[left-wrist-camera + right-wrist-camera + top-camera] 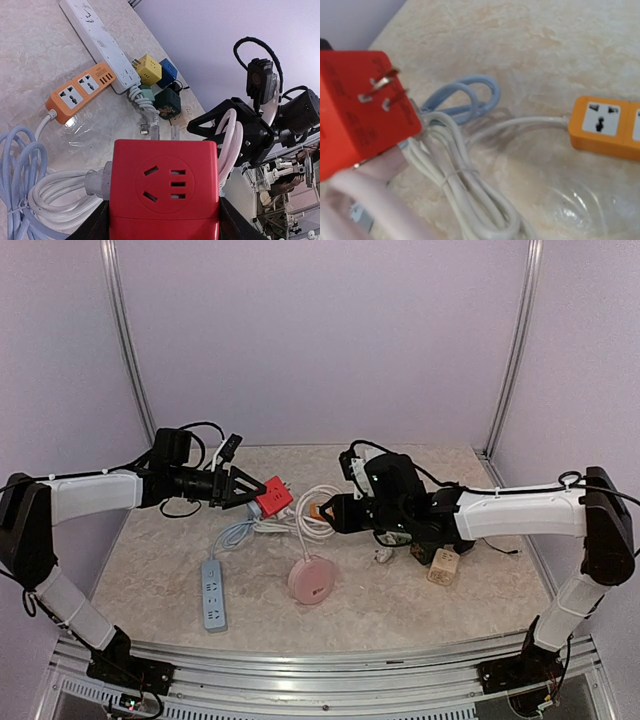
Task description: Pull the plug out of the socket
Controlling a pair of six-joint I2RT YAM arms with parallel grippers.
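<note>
My left gripper point(262, 495) is shut on a red cube socket point(273, 499), held above the table. In the left wrist view the cube point(164, 185) fills the space between my black fingers point(95, 225), its front outlet empty. A grey-white plug point(97, 181) sits in the cube's left side, and its white cable point(55, 197) lies coiled on the table. My right gripper point(322, 510) is just right of the cube, and its black fingers point(215, 120) are opening near a loop of that white cable point(232, 140). The right wrist view shows the cube's pronged back point(360, 110) and the coiled cable point(465, 195); my own fingers are hidden there.
An orange power strip point(605, 125) lies close behind the coil. A white strip point(97, 42) with yellow point(147, 69), blue point(168, 70) and green point(167, 102) cube adaptors lies further back. A pink round socket point(311, 578), a blue strip point(213, 593) and a light-blue cable point(465, 95) lie nearer.
</note>
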